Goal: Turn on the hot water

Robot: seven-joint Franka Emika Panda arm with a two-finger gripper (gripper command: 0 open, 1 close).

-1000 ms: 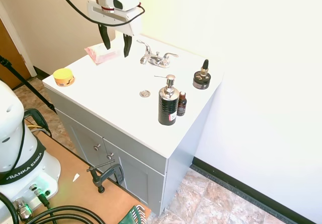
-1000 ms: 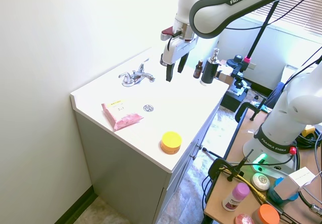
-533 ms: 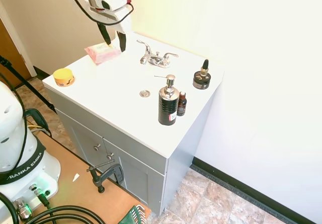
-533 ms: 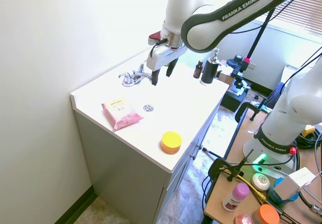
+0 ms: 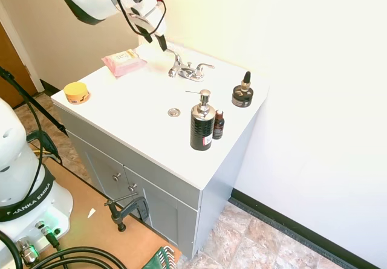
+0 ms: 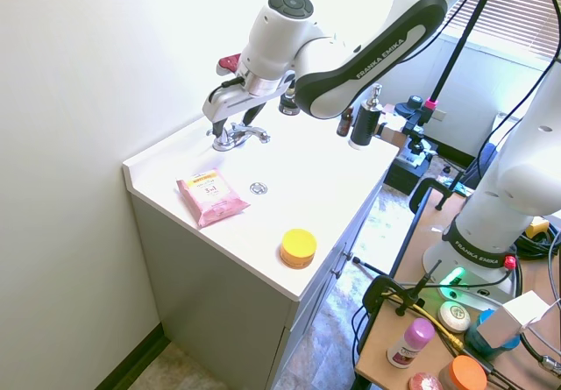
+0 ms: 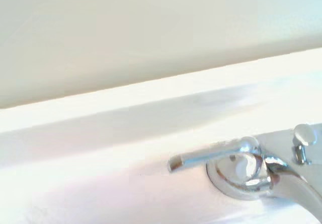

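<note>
The hot-water lever [image 7: 209, 155] stood out sideways from its round base, a slim chrome wing reaching toward the lower middle of the wrist view; no water showed. In the first exterior view the same lever [image 5: 172, 53] sat in the upper middle, at the back of the white counter [image 5: 139, 97], left of the spout [image 5: 186, 72] and the matching right-hand lever [image 5: 204, 67]. The gripper [image 5: 158, 39] hung just above and beside it at the upper left, fingers slightly apart and holding nothing; contact could not be judged. The lever looked rigid, smooth and probably slippery, likely turning stiffly on its pivot. Its outer tip seemed the best place to press, since that gives most leverage and a pinch might slide off.
</note>
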